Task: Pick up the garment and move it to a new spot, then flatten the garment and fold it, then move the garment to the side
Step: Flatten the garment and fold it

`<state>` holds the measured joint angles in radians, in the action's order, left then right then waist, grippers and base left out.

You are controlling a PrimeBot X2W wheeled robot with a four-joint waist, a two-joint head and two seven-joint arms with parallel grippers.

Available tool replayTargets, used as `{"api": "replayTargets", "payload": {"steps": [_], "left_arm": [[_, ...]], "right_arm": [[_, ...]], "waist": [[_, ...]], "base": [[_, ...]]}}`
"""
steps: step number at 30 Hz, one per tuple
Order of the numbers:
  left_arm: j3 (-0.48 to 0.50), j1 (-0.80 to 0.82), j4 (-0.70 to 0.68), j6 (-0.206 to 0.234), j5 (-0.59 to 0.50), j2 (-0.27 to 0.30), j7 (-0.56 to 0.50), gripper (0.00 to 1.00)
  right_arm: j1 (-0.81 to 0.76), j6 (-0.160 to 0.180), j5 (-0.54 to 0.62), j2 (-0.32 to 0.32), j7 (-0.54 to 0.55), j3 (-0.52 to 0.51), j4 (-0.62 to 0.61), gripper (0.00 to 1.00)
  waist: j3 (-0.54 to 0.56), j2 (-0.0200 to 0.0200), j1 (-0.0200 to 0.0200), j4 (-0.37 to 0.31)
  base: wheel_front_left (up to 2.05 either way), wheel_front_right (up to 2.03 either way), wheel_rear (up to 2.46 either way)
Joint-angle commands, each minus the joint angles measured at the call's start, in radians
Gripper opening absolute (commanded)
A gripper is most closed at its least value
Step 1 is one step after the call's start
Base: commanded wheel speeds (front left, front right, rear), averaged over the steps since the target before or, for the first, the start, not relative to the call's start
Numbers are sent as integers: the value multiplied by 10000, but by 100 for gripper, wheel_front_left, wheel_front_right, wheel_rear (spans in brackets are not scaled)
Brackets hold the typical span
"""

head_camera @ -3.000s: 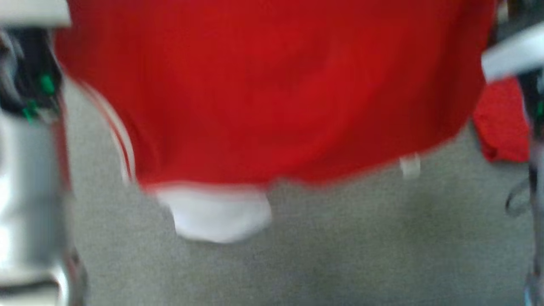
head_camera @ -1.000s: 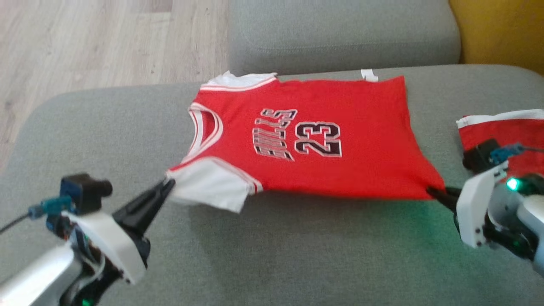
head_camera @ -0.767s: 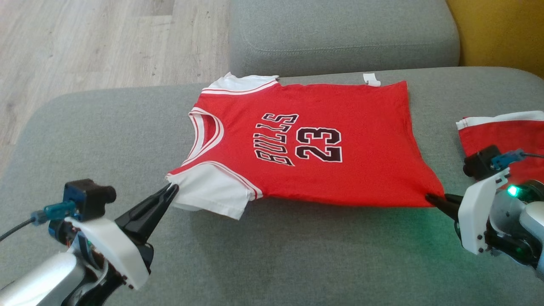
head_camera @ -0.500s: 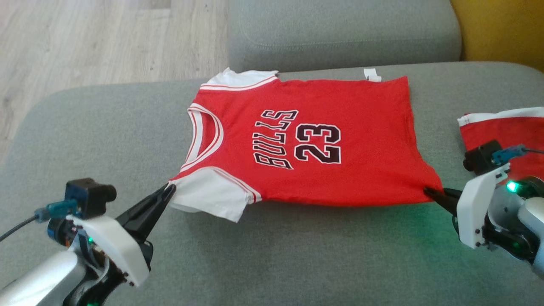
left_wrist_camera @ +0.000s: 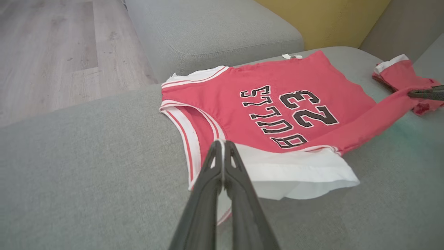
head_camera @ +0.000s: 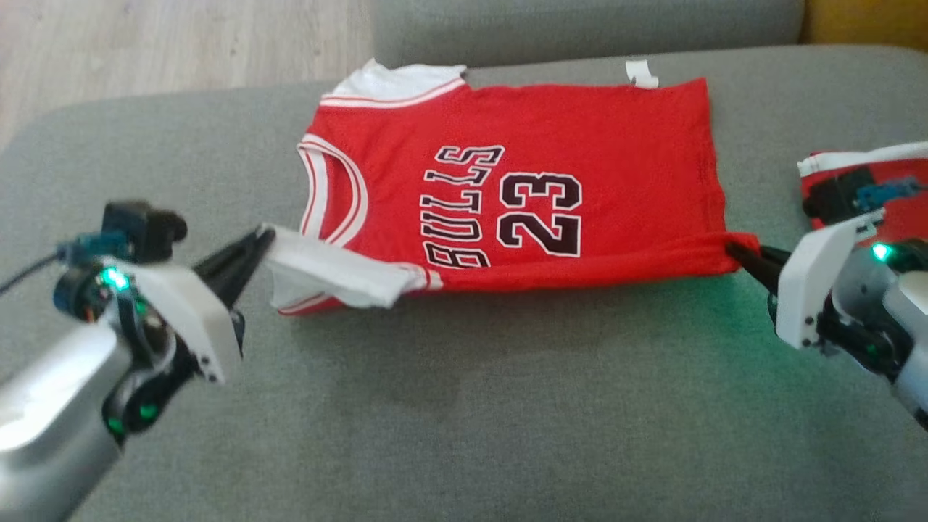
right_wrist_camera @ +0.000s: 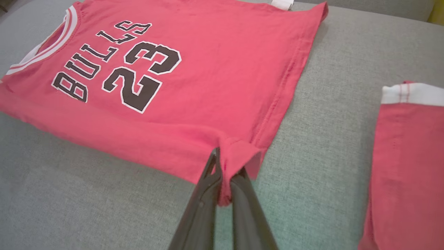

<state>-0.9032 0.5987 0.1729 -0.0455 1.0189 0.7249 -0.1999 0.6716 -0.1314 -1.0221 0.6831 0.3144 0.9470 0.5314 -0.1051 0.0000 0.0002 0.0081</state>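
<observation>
Sofa (head_camera: pixel 464 406) seat carries jersey (head_camera: pixel 551 116), print up; long axis 9-to-3 in head view, collar at 9, hem at 3; shorts (head_camera: pixel 910 217) lie apart at 3; left gripper (head_camera: pixel 262 243) pinched tight on near white sleeve, jersey's 8; right gripper (head_camera: pixel 734 250) pinched tight on near hem corner, jersey's 4; near edge lifted between both; rest lies toward 12, so fold likely goes that way.

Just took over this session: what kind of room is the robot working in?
Probably a home living room: the garment lies on a grey upholstered sofa seat, another grey cushion beyond it, with a wood-plank floor and a yellow sofa cushion.
</observation>
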Motion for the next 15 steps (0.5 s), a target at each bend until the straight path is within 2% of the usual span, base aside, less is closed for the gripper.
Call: {"api": "replayTargets", "payload": {"steps": [1, 4, 8, 15], "left_arm": [[528, 921, 39, -88, -150, 269, -72, 0], [392, 1640, 685, -259, -517, 61, -275, 0], [33, 2852, 1646, -455, -1546, -254, -274, 0], [-522, 3866, 3044, -648, -2401, -788, -226, 0]], "right_arm": [[302, 7, 125, 74, -10, -157, -53, 0], [610, 7, 205, -156, 100, -222, 242, 0], [1130, 7, 386, -576, 208, -205, 655, 0], [1636, 7, 526, -1045, 183, -24, 1138, 0]], "waist": [[-302, 0, -2, -91], [-636, 0, -2, -163], [-1149, 0, -2, -343], [-1564, 0, -2, -521]], "base": [[0, 0, 0], [0, 0, 0], [0, 0, 0], [0, 0, 0]]}}
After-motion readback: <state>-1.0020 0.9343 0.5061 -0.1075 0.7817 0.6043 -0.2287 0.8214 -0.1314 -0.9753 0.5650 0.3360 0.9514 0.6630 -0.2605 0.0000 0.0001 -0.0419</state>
